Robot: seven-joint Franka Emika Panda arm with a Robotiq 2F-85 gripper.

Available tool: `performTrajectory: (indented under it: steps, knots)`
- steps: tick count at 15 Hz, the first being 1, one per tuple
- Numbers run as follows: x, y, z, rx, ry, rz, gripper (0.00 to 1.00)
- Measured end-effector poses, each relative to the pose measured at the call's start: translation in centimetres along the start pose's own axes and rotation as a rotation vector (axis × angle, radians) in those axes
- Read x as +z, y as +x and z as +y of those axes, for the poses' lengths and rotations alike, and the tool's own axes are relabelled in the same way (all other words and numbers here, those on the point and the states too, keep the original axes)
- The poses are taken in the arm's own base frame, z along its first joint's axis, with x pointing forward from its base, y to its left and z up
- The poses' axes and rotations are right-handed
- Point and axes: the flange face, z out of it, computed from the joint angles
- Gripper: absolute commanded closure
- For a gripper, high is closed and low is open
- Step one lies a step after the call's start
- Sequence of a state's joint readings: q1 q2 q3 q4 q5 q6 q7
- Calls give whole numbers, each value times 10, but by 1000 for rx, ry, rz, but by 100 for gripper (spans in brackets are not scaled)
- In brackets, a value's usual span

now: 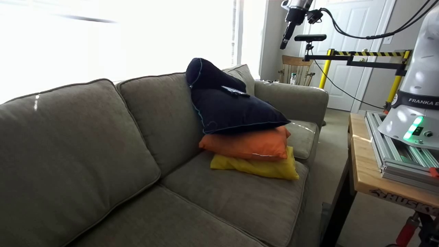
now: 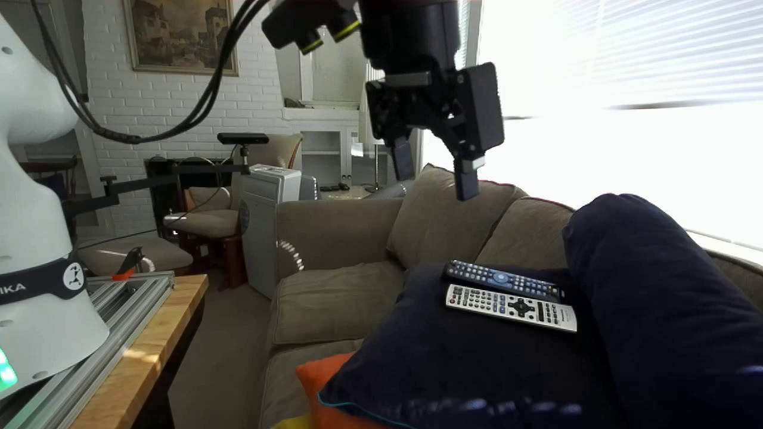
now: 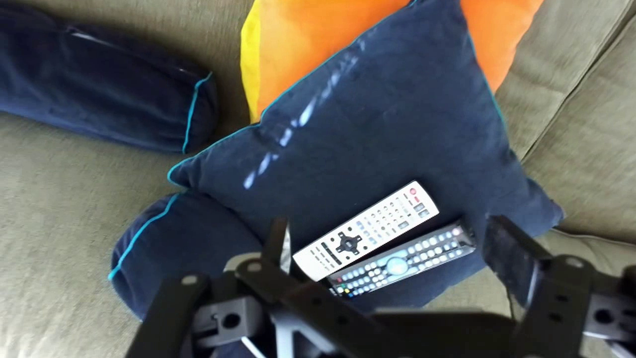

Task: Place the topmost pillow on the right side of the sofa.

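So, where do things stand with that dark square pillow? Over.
Gripper open, empty, up in the air. Square navy pillow atop orange pillow. Silver remote and black remote lying on top, likely in the way.

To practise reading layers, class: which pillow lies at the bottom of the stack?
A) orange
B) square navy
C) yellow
C: in an exterior view, the yellow pillow lies on the sofa, beneath the orange pillow, with the square navy pillow above both.

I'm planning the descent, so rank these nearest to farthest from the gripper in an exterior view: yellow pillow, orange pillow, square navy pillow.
1. Square navy pillow: uppermost, lower than the gripper.
2. Orange pillow: in the middle.
3. Yellow pillow: at the bottom, on the sofa.
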State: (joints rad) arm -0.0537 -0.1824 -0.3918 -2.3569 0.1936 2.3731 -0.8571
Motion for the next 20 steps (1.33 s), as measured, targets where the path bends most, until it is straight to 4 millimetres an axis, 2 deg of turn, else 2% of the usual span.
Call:
performTrajectory:
  steps: [2, 10, 16, 20]
  knots:
    - [8, 3, 4, 2, -4, -14, 0]
    - [9, 5, 1, -17, -18, -21, 0]
    - [13, 13, 17, -85, -123, 15, 0]
    - [31, 25, 26, -214, -128, 16, 0]
